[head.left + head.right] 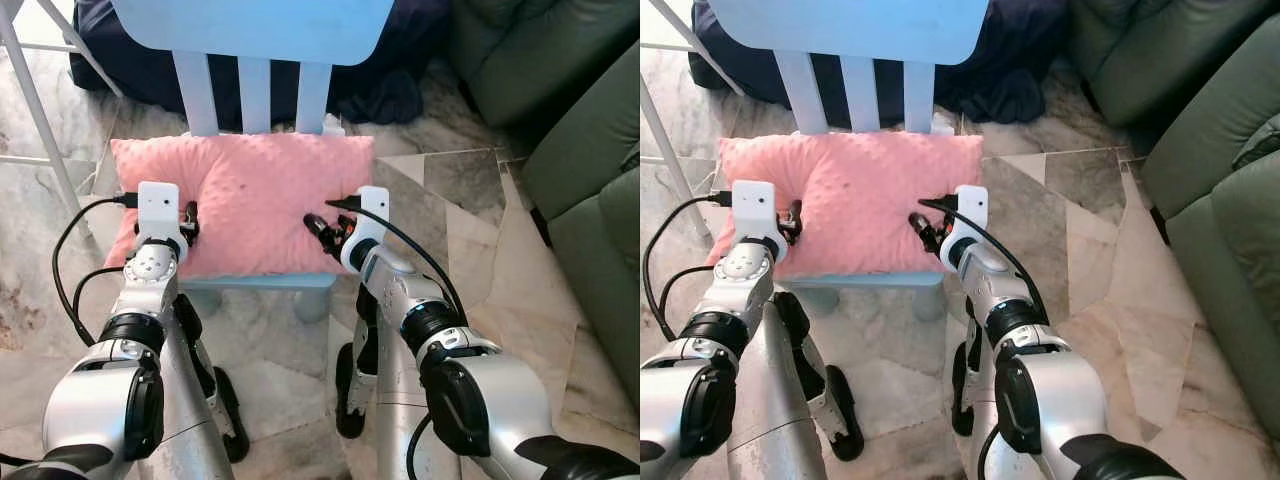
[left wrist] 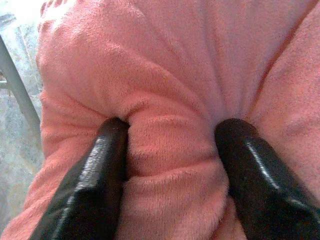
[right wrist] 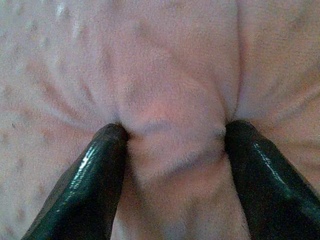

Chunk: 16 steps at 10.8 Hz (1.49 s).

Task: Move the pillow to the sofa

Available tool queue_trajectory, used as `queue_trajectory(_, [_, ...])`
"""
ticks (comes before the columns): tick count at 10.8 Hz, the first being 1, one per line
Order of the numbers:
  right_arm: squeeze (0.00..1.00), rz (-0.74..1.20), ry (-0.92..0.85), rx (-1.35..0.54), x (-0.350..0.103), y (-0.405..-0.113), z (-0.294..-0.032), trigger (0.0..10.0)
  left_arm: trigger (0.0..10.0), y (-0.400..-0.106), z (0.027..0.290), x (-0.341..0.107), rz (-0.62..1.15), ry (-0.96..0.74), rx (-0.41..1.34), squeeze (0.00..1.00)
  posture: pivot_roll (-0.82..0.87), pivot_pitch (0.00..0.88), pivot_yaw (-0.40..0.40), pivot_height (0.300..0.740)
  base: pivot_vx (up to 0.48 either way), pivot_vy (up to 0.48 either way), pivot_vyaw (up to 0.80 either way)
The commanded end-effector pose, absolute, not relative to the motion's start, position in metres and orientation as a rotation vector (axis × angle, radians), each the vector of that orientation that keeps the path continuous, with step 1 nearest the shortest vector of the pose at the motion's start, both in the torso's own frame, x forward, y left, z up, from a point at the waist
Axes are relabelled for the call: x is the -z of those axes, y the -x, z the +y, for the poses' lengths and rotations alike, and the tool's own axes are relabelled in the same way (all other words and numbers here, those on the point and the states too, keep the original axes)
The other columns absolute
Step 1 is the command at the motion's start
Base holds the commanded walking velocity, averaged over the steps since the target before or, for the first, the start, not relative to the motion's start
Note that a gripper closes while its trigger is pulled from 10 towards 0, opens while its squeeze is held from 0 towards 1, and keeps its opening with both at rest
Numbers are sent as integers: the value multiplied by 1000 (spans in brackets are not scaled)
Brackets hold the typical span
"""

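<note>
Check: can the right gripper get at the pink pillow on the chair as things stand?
Likely yes: the right gripper is already on the pink pillow, a fold of plush bunched between its fingers. Nothing lies between. The left gripper pinches the other side.

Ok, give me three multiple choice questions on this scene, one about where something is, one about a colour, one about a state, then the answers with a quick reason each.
1. Where does the pillow lie?
A. On the chair seat
B. On the sofa
C. On the floor

2. What colour is the pillow?
A. Green
B. Pink
C. White

3. What are the two grippers doing?
A. Hanging idle
B. Both pinching the pillow
C. Holding the chair back

Answers:
1. A, the pillow rests on the light blue seat, with the green sofa off to the right.
2. B, its fabric is pink in every view.
3. B, the left gripper and right gripper each have a fold of pillow bunched between the jaws.
</note>
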State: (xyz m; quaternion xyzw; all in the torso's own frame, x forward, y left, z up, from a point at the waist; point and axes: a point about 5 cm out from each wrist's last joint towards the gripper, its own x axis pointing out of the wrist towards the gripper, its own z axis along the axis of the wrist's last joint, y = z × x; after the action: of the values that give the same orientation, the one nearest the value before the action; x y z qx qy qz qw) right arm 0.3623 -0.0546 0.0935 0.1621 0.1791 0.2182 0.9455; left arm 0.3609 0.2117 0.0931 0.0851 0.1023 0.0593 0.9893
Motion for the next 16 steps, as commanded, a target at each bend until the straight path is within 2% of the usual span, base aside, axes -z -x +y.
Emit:
queue_trajectory(1, [0, 448, -319, -472, -78, -352, -49, 0, 0, -345, 197, -58, 359, -158, -42, 0, -17, 334, -126, 460, 0, 0, 0])
queue_trajectory(4, [0, 499, -244, -474, -70, -349, -52, 0, 0, -345, 196, -56, 381, -154, -31, 0, -27, 323, -133, 460, 0, 0, 0])
queue_trajectory(13, [0, 500, -230, -459, -66, -348, -59, 0, 0, -345, 192, -54, 397, -190, -22, 0, -27, 303, -122, 460, 0, 0, 0])
queue_trajectory(16, [0, 406, -227, -415, -82, -361, -76, 0, 0, -358, 187, -77, 285, -161, 55, 0, -9, 239, -102, 460, 0, 0, 0])
